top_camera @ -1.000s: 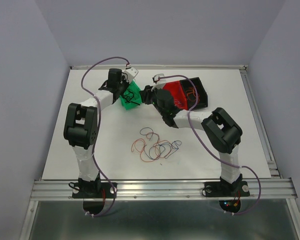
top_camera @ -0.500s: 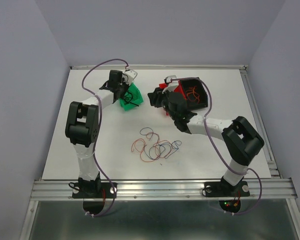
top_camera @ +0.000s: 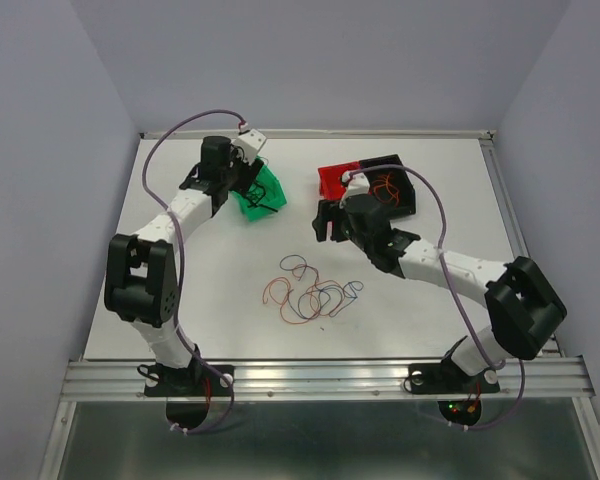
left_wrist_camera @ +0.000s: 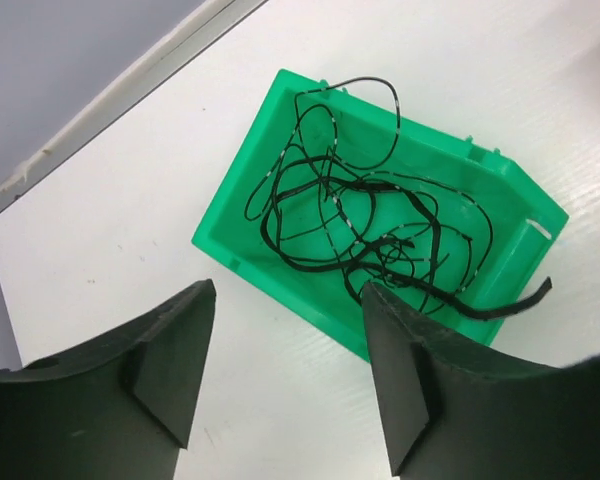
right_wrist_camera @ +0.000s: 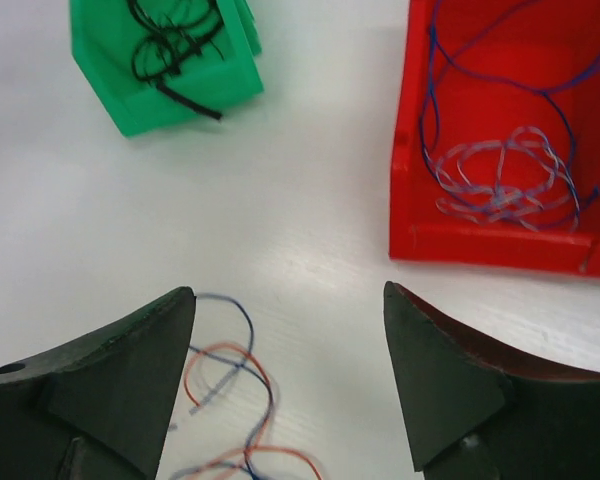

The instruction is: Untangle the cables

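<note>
We see our left arm (top_camera: 170, 215) stretched far forward, its left gripper (left_wrist_camera: 288, 290) aimed downward with jaws spread wide. Our right arm (top_camera: 450, 268) folds low and reaches inward, its right gripper (right_wrist_camera: 288, 295) equally parted.

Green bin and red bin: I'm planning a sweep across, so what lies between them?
Nothing but bare white table lies between the green bin and the red bin, shown most clearly in the right wrist view.

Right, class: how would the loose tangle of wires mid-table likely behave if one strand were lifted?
The tangle looks hair-thin and curly, so probably floppy and light. Its loops overlap, so one strand would likely drag neighbours along.
</note>
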`<move>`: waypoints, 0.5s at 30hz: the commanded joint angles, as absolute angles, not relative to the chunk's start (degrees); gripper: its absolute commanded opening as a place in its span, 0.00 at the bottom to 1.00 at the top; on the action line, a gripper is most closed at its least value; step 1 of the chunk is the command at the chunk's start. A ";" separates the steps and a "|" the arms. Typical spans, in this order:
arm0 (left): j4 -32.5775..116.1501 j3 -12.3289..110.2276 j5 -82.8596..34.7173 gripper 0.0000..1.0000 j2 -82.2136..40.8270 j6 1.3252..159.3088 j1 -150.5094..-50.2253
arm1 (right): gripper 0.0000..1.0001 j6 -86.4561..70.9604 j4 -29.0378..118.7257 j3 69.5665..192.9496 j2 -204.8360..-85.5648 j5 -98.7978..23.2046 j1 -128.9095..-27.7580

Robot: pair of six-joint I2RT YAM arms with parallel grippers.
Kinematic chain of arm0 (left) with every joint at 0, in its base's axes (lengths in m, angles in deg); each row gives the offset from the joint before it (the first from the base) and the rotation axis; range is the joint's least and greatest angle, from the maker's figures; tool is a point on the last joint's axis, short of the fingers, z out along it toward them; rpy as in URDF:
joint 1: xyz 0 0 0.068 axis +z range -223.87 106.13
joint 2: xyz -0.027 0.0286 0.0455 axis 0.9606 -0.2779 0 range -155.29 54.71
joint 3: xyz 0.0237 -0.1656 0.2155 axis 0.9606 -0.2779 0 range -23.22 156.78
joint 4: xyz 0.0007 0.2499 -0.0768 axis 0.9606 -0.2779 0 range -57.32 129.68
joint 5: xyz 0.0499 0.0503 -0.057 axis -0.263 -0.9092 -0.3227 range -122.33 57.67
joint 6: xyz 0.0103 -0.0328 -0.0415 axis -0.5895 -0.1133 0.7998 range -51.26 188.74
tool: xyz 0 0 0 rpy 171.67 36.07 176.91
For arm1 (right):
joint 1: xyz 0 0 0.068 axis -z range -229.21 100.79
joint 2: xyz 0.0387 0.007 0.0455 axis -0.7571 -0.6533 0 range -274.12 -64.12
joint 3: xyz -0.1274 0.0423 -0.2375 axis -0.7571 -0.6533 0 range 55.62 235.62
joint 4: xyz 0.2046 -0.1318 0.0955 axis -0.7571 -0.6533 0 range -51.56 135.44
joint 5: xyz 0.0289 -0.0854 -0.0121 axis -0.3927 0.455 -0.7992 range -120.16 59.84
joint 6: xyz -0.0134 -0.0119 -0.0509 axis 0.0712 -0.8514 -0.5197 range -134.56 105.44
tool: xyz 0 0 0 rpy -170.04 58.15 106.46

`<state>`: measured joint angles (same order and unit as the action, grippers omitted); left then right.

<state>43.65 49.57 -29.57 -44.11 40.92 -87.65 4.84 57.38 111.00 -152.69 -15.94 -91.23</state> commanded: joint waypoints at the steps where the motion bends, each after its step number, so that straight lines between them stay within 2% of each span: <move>1: 44.43 45.87 -28.64 0.78 -36.18 40.26 -87.67 | 0.83 7.49 46.69 105.99 -144.91 -15.57 -91.31; 2: 44.34 44.64 -28.29 0.85 -35.04 40.09 -87.75 | 0.85 8.98 45.63 105.29 -143.41 -14.35 -91.39; 4: 44.34 42.89 -27.50 0.87 -31.34 39.91 -88.01 | 0.91 10.74 40.79 102.74 -138.05 -14.07 -92.18; 6: 44.25 41.91 -26.01 0.99 -29.06 39.65 -88.28 | 0.93 11.54 36.49 101.33 -134.78 -14.07 -93.06; 10: 42.41 41.12 -25.39 0.99 -25.62 39.82 -89.77 | 0.94 16.53 31.12 98.52 -130.92 -10.56 -96.57; 15: 41.62 39.71 -24.52 0.99 -23.43 40.35 -92.14 | 0.97 21.03 25.33 96.59 -132.85 -8.28 -99.66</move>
<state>41.99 41.38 -26.44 -25.88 40.29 -90.56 15.46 33.12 99.13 -131.30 -12.16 -97.92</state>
